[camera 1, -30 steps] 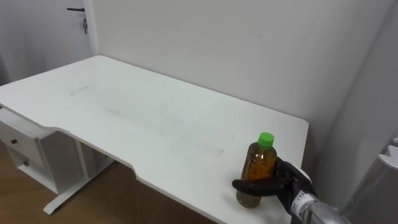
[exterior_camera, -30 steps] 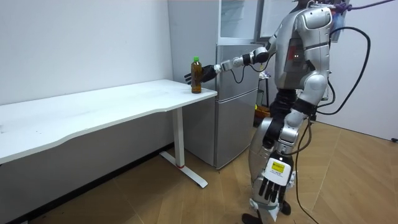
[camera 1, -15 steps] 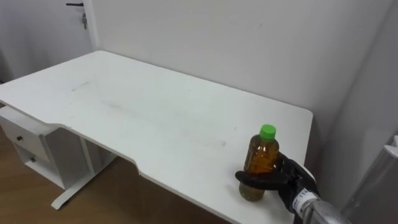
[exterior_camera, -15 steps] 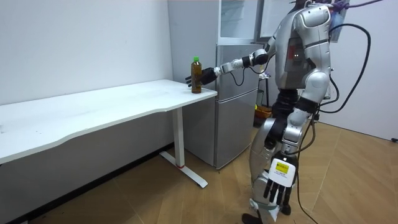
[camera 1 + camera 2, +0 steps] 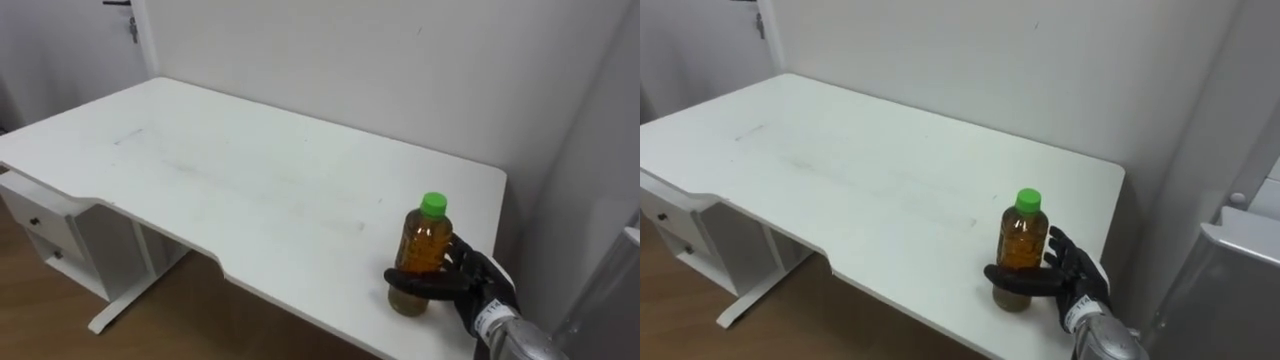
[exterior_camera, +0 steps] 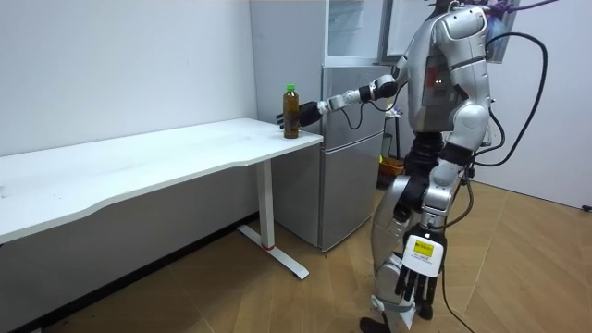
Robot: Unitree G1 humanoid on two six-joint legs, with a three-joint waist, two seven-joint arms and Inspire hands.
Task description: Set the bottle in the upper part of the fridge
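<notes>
A bottle [image 5: 424,255] of amber drink with a green cap stands upright on the white table [image 5: 250,180], near its right end and front edge. My right hand [image 5: 470,285] comes in from the lower right and is shut on the bottle, with the thumb curled across its lower front and the fingers behind it. In the room view the bottle [image 6: 291,111] stands at the table's end beside the silver fridge [image 6: 351,157]. I stand next to the fridge with my right arm stretched out. My left hand [image 6: 416,282] hangs low at my side, fingers relaxed.
A white wall runs behind the table. The fridge's grey side [image 5: 1240,270] rises at the right edge, close to the table's end. A white drawer unit [image 5: 45,250] stands under the table's left part. The floor is wooden.
The eye view has shifted slightly, which is the camera's own move. My right hand stays round the bottle, which has not left the table. My hanging left hand has swung a little.
</notes>
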